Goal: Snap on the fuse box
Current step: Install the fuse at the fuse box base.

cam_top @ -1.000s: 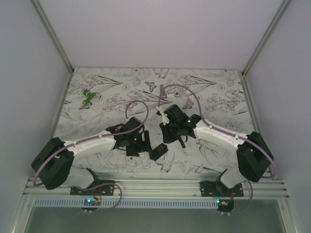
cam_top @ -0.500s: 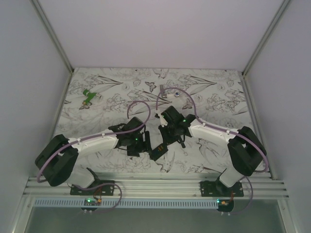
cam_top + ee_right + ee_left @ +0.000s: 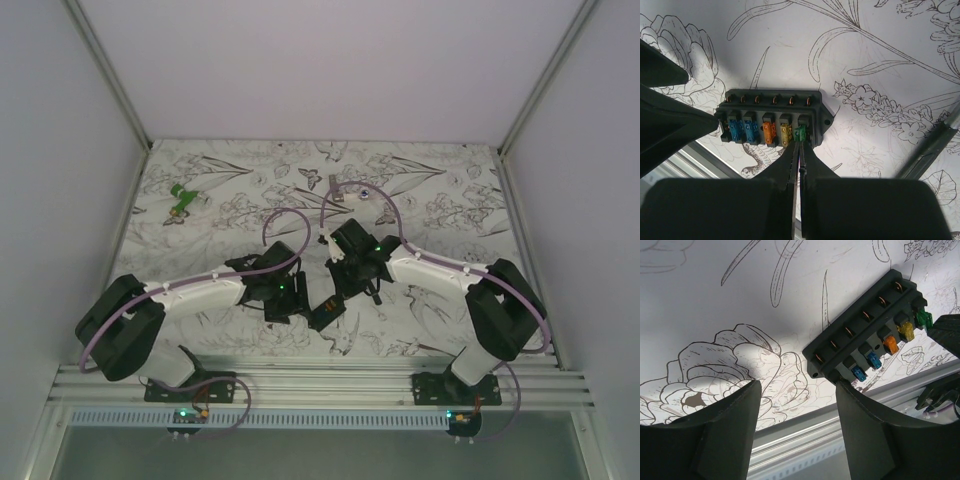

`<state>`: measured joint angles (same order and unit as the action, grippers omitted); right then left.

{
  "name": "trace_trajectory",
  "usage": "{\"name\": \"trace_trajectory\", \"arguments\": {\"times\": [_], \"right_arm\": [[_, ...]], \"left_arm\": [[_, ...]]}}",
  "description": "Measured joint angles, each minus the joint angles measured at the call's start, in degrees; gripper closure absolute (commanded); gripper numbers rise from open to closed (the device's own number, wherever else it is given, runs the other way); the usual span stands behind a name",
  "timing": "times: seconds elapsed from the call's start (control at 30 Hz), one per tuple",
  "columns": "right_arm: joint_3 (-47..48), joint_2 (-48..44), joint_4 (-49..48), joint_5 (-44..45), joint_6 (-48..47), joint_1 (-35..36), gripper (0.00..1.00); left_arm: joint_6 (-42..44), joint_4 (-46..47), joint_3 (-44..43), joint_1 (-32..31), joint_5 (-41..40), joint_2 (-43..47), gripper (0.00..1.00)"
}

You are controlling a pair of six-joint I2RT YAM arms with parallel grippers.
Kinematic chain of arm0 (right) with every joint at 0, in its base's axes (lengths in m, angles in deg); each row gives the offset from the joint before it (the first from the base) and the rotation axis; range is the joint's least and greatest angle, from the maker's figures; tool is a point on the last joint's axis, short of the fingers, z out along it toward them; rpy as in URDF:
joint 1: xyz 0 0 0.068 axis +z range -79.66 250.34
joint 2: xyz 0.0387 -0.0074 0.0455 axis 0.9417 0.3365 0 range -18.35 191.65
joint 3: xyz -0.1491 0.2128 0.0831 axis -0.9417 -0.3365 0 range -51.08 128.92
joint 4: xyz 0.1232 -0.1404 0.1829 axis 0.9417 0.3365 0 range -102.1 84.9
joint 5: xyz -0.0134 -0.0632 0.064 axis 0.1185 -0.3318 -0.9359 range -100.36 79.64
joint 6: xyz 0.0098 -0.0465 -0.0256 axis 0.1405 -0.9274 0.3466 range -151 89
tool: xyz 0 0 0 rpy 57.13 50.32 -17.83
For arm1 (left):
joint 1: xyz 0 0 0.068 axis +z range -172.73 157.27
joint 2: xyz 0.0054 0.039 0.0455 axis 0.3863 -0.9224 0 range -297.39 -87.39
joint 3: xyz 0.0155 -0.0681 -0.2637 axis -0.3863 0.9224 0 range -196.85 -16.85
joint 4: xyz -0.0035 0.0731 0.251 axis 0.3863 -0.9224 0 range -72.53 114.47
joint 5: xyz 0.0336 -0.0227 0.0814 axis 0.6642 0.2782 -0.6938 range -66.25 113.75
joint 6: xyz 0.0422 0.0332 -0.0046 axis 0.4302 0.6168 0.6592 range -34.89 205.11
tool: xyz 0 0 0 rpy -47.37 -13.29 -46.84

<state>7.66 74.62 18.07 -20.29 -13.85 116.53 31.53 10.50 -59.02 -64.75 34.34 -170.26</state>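
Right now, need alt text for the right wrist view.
The right gripper, fingers closed to a thin slit, has its tips at the green fuse at the right end of the black fuse box. A yellow fuse, an orange fuse and two blue fuses sit alongside it. The box lies on a flower-printed table.

Table cover [image 3: 450, 200]: white sheet printed with black line drawings of flowers, leaves and butterflies.
Back wall [image 3: 330, 60]: plain, pale lilac-white.
2 side walls, left [image 3: 50, 200] and right [image 3: 595, 200]: same plain finish.
2 metal corner posts, left [image 3: 108, 70] and right [image 3: 542, 75].
Near edge: aluminium rail [image 3: 330, 385], with a slotted strip [image 3: 330, 418] beside it.
Light: soft, even.
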Motion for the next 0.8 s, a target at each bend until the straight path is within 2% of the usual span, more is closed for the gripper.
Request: {"name": "trace_trajectory", "arguments": {"times": [0.8], "right_arm": [[-3.34, -1.95, -1.77, -2.67, -0.39, -3.30, 1.00]], "left_arm": [[-1.38, -0.66, 0.02, 0.02, -0.28, -0.98, 0.43]]}}
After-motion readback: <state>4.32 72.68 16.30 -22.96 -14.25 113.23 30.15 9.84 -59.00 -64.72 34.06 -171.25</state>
